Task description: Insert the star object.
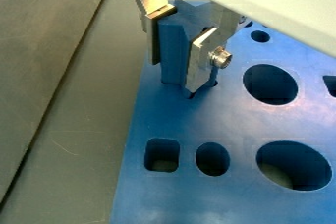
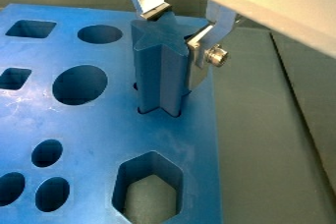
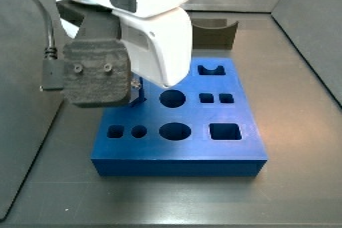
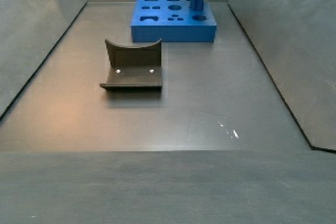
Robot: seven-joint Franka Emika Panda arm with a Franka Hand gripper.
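Between the silver fingers of the gripper [image 2: 176, 24], the star object [image 2: 160, 66] stands bolt upright — its long axis vertical, its foot already at the mouth of a star-shaped hole near the edge of the holed board [image 2: 79, 159]. Both wrist views show the plates clamped on the peg's upper sides, so the jaws are grasping it; the remaining travel looks to be straight down. Farther off in a side view, the peg [image 4: 199, 1] rises from the board [image 4: 171, 29] at the far end of the floor, well apart from the dark U-shaped block [image 4: 133, 67]. No brand, label or legible writing shows anywhere.
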